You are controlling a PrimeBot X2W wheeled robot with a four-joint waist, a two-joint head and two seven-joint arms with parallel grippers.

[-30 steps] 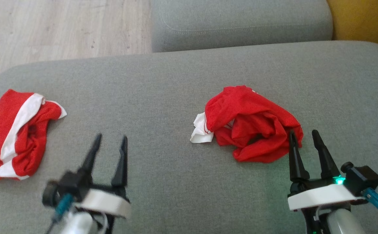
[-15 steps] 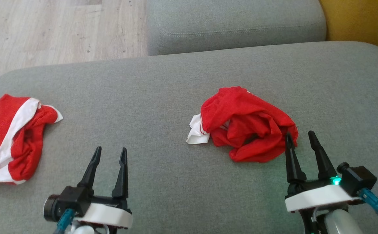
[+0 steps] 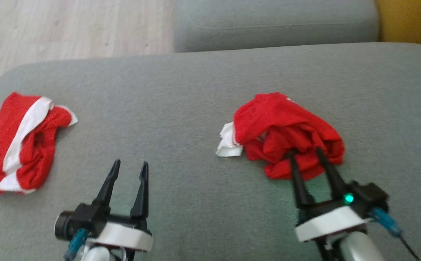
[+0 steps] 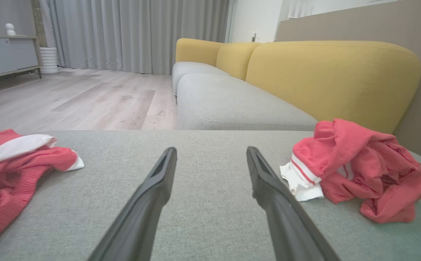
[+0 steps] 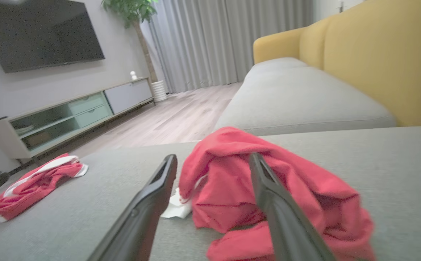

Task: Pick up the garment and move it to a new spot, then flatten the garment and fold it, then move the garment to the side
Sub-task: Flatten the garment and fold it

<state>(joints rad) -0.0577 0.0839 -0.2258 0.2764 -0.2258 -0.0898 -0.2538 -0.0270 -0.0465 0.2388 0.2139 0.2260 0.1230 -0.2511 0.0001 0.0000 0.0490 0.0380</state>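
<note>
In the head view, your right gripper (image 3: 304,151) has its fingers spread. Their tips lie over the near edge of the crumpled red garment (image 3: 286,127), which sits bunched on the grey sofa seat (image 3: 181,98) straight ahead of that gripper, with white trim showing to the gripper's left. Your left gripper (image 3: 130,163) is spread too, above bare seat and well apart from the garment. A second red-and-white garment (image 3: 18,145) lies off to its left.

In the left wrist view, you look between the two parted fingers (image 4: 159,177) at bare cushion. The garment sits ahead and to their right, and the second garment to their left. A yellow backrest (image 4: 326,72) rises beyond.

In the right wrist view, the spread fingers frame the garment. The left one runs beside its white-trimmed edge and the right one crosses in front of the red folds. You cannot tell whether the tips touch the cloth. The second garment lies well off to the left.
</note>
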